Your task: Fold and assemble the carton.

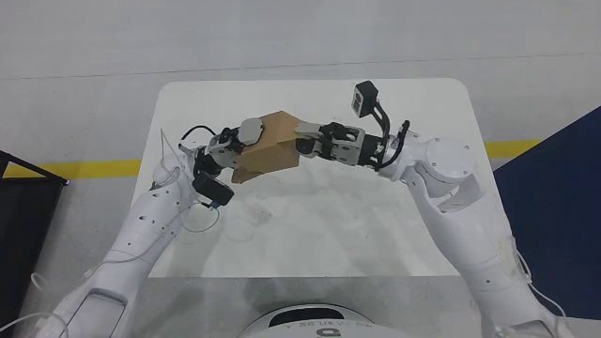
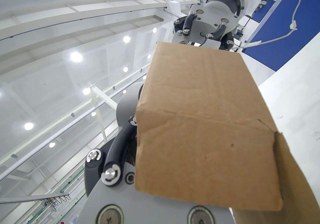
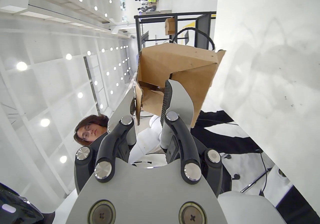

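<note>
A brown carton (image 1: pixel 268 150) is held above the middle of the white table (image 1: pixel 376 225), between my two arms. My left gripper (image 1: pixel 242 141) is shut on the carton's left end. In the left wrist view the carton (image 2: pixel 205 122) covers most of that gripper, and one grey finger (image 2: pixel 126 105) shows beside its wall. My right gripper (image 1: pixel 302 141) is at the carton's right end. In the right wrist view this gripper (image 3: pixel 150 90) stands open, astride a loose end flap (image 3: pixel 138 100) of the carton (image 3: pixel 175 65), with a gap showing.
The table's front half (image 1: pixel 310 244) is bare white surface. A black rack (image 1: pixel 19 183) stands off the table's left side, and it holds another small box (image 3: pixel 170 26). A blue panel (image 1: pixel 563 188) stands to the right.
</note>
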